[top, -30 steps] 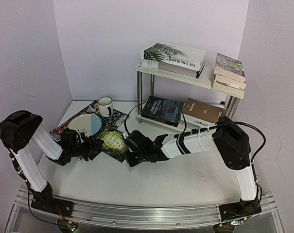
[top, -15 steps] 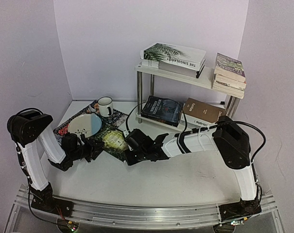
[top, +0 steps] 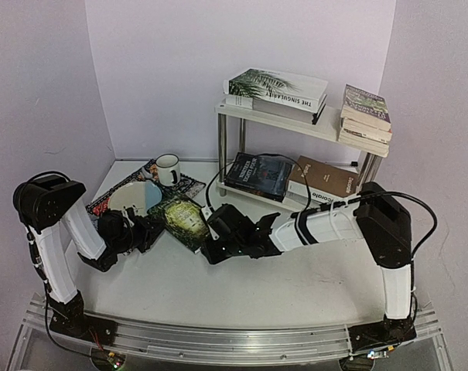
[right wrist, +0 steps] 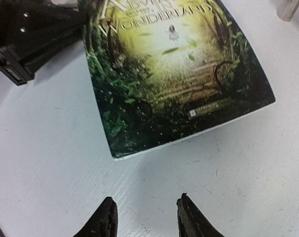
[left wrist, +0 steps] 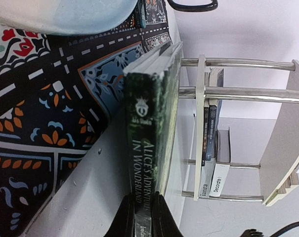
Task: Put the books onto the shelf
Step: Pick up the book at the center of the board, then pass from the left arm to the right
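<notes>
Left gripper (left wrist: 143, 213) clamped on the spine end of the green book (left wrist: 149, 148). That end is held up off the table (right wrist: 65, 148). Right gripper (right wrist: 145, 217): jaws apart, just beside the book's edge.

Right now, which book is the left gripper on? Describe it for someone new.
Left of the white two-tier shelf, a patterned placemat lies on the table. At the mat's near right edge lies Alice's Adventures in Wonderland, pinched by the left gripper: dark green forest cover, the only book off the shelf.

Left arm folded low at lower left, left gripper (left wrist: 143, 217) clamped on book (left wrist: 151, 133) spine; right arm stretched leftward across centre, right gripper (right wrist: 144, 210) fingers parted.
</notes>
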Robot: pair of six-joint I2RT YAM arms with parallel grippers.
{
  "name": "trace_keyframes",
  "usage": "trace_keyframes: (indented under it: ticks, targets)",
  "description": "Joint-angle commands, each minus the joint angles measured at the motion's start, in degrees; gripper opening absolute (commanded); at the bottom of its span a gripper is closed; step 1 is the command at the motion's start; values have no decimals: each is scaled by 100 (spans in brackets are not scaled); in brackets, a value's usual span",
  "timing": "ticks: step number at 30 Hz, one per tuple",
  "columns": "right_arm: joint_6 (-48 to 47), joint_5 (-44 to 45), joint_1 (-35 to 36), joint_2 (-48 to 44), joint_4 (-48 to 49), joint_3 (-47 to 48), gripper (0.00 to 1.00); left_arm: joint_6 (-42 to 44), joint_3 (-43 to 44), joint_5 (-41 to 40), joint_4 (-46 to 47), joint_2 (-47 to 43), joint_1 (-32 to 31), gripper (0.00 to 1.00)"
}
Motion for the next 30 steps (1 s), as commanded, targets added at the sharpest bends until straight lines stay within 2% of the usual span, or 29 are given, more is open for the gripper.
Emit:
trace_keyframes:
  ticks: [1,4,13,20,30]
  targets:
    - [-719,107,146,-513,143,59,45,-6,58,-151,502,-359,-45,6]
    - [-1444,437,364,-466,-58,348,53,-111,-57,-192,499,-564,-47,5]
    - [-2891,1293,629,47,-665,1325,63,-710,-386,-421,484,-1115,-291,2]
    - [-3647,1937,779,527,-869,1960,62,-838,-601,-602,395,-1502,-494,0]
    - [-4066,2147,836,1255,-1168,2772,63,-905,-855,-647,177,-1791,-557,0]
